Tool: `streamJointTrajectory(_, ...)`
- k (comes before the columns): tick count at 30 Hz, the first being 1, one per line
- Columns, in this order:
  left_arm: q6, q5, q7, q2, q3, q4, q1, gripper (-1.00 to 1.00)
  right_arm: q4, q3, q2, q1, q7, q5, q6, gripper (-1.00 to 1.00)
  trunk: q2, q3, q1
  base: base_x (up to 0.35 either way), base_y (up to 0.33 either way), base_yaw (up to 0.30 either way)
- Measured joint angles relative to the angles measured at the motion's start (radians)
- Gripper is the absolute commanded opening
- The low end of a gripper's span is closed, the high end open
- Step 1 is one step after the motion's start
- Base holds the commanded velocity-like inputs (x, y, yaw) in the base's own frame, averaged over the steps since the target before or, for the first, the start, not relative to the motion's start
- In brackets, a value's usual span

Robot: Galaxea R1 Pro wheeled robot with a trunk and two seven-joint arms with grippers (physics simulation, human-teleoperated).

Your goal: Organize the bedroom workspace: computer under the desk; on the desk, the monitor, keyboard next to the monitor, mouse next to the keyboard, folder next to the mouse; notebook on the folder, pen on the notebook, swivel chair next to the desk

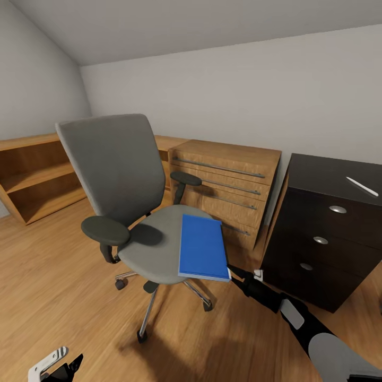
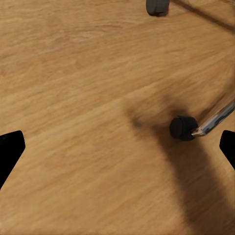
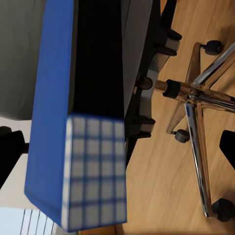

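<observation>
On the grey seat of the swivel chair [image 1: 154, 233], the blue folder [image 1: 202, 246] is lying flat, its near corner overhanging the seat's front edge. Just beside that corner, the right gripper [image 1: 233, 271] is reaching in on its extended arm; in the right wrist view its two dark fingertips [image 3: 11, 147] are standing spread wide, with the folder's edge [image 3: 93, 171] filling the space between them and the chrome five-star base [image 3: 193, 105] showing beyond. Whether the fingers are touching the folder cannot be told. Low at the near left, the left gripper [image 1: 55, 366] is hanging over the wooden floor [image 2: 83, 98], its fingers likewise spread, near one chair castor [image 2: 183, 128]. Farther right, the white pen [image 1: 362, 187] is resting on the black desk [image 1: 318, 233], which is standing beside a light wooden drawer chest [image 1: 233, 185].
</observation>
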Motion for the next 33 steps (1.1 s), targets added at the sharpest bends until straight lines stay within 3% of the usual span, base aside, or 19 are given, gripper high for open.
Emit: streamJointTrajectory(33,-0.001,0.0,-0.003,0.0,0.0,0.0,0.0,1.0,0.001,0.008,0.007,0.0,-0.002,0.001,0.0,1.0,0.0,0.0,0.0,0.0,0.006,0.0)
